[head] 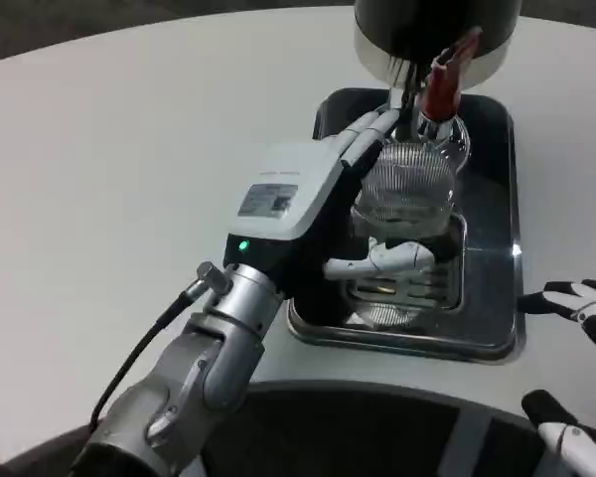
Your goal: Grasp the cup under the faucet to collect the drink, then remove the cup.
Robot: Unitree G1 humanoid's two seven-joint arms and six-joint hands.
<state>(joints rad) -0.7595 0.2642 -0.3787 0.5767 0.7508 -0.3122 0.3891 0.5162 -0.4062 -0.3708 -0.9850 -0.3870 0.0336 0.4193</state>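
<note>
Left hand (353, 199) is open beside ribbed clear cup (407, 194), not gripping it; cup sits under red-handled faucet (442, 84) over drip tray (492, 199); right hand (581, 308) hovers apart above white surface (129, 149), fingers spread wide, holding nothing.

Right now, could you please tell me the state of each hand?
Left hand: open, beside the clear cup under the faucet.
Right hand: open, fingers apart, holding nothing, beside the tray.

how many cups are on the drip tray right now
1. The clear ribbed cup stands on the dark drip tray under the red-handled faucet, with the left hand open beside it. The hand may hide things behind it.
</note>
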